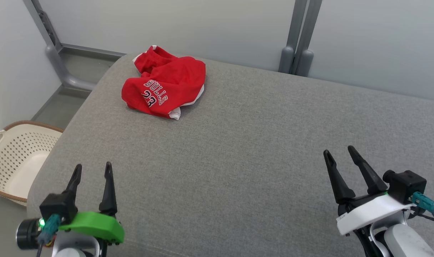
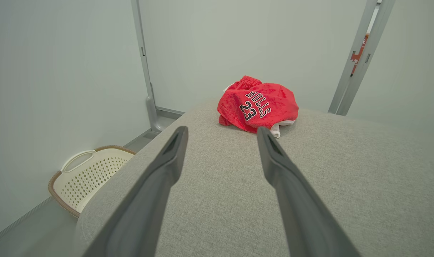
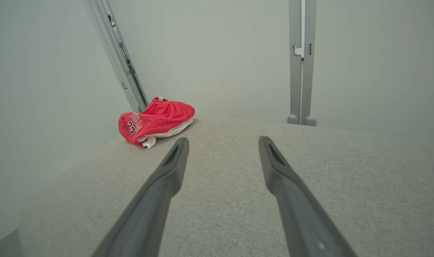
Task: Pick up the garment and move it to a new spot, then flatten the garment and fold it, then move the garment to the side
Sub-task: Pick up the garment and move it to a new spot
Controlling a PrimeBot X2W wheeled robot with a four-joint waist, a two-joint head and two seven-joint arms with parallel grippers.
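Note:
The garment [image 1: 165,85] is a red jersey with white trim and "BULLS 23" lettering, crumpled in a heap at the far left of the grey cushioned surface [image 1: 238,150]. The left wrist view has the garment [image 2: 258,105] straight ahead beyond the fingertips; in the right wrist view the garment [image 3: 154,121] lies far off to the left. My left gripper [image 1: 93,167] hovers open at the near left, empty. At the near right my right gripper [image 1: 339,151] is open and empty too. Both are well short of the jersey.
A cream perforated laundry basket [image 1: 13,160] with a brown rim stands on the floor left of the surface, and the basket [image 2: 88,175] is also in the left wrist view. Grey frame posts [image 1: 297,43] and pale wall panels close off the far side.

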